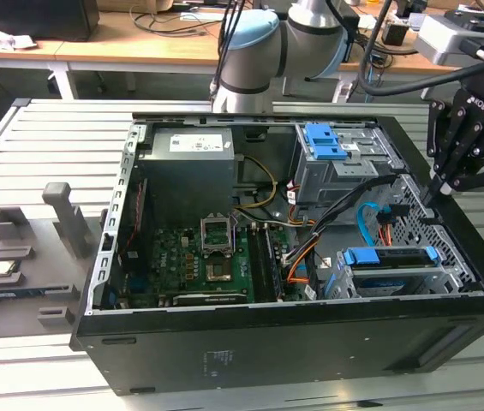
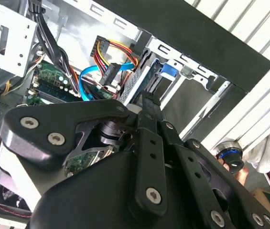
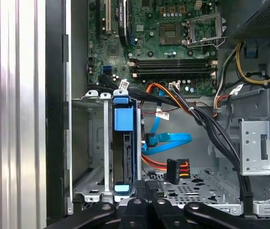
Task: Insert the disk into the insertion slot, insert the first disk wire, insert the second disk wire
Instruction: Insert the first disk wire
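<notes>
- Black multi-link gripper hangs over the open case's rim at the exterior view's right. Its fingertips are pressed together with nothing seen between them.
- Dark disk with blue plastic rails lies in the low grey perforated drive cage.
- Red, orange and black wire bundle ends in a dark plug over the perforated floor, apart from the disk.
- Flat light-blue cable loops just beside the disk; I cannot tell whether its plug is seated.
- Black computer case rests on a slatted aluminium table, with a cable-strewn wooden desk behind.
</notes>
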### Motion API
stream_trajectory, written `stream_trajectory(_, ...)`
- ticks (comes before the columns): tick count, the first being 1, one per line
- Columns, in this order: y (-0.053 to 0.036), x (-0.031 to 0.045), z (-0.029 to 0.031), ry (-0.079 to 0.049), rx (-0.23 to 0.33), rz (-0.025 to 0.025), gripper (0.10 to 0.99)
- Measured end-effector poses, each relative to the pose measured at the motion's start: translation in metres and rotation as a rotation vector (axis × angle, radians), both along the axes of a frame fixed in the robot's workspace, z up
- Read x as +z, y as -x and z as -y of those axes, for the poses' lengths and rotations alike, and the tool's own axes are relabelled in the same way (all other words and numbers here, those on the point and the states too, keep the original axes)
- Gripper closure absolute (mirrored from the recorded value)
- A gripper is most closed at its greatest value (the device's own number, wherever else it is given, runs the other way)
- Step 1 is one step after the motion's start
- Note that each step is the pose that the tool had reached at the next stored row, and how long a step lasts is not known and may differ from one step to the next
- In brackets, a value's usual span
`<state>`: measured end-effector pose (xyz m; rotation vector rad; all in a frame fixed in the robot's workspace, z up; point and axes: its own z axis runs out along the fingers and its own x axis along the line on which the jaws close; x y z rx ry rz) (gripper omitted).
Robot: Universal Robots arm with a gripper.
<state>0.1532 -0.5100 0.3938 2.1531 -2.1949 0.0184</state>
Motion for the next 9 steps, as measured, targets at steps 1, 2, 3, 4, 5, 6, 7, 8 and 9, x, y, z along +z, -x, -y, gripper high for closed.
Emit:
stream_trajectory(1, 0.0, -0.0022, -0.0009, 0.0, 0.0, 0.0, 0.98)
stream_trajectory(2, 0.0, -0.0051, -0.0021, 0.001, 0.0, 0.0, 0.98)
stream_trajectory(3, 0.0, -0.0069, -0.0032, 0.001, 0.0, 0.0, 0.98)
stream_trajectory(4, 0.0001, -0.009, -0.0055, 0.001, 0.0, 0.0, 0.98)
stream_trajectory(5, 0.0003, -0.0096, -0.0067, 0.001, 0.0, -0.0001, 0.98)
stream_trajectory(6, 0.0005, -0.0101, -0.0081, 0.001, 0.0, 0.0, 0.98)
stream_trajectory(7, 0.0007, -0.0105, -0.01, 0.001, 0.0, 0.0, 0.98)
stream_trajectory(8, 0.0009, -0.0108, -0.0122, 0.001, 0.0, -0.0001, 0.98)
stream_trajectory(9, 0.001, -0.0112, -0.016, 0.001, 0.0, 0.0, 0.98)
